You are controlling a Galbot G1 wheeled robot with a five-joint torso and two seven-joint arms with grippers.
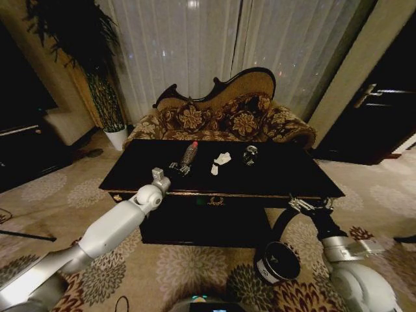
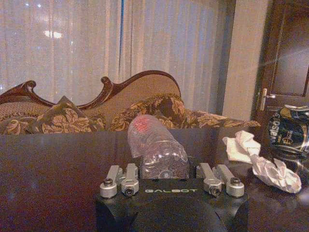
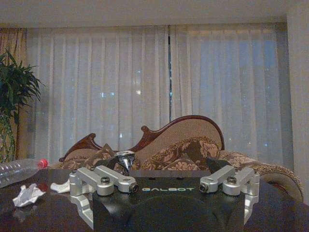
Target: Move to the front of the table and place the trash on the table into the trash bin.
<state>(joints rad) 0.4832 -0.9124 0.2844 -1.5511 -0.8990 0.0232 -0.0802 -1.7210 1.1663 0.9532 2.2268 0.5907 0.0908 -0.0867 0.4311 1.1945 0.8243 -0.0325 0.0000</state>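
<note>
On the dark table [image 1: 279, 179], my left gripper [image 1: 180, 169] spreads wide around the bottle [image 1: 188, 153], not clamped; my right gripper [image 1: 311, 205] waits open at the table's front edge.

The word "GALBOT" stands in pale letters on the black body of the left gripper [image 2: 170, 180], just behind the clear bottle [image 2: 155, 147]. The same word "GALBOT" stands on the black body of the right gripper [image 3: 164, 186]. The crushed can [image 2: 288, 130] has white letters on its dark side, and the trash bin [image 1: 277, 261] has a white label with a dark mark, but both are too small to read.
</note>
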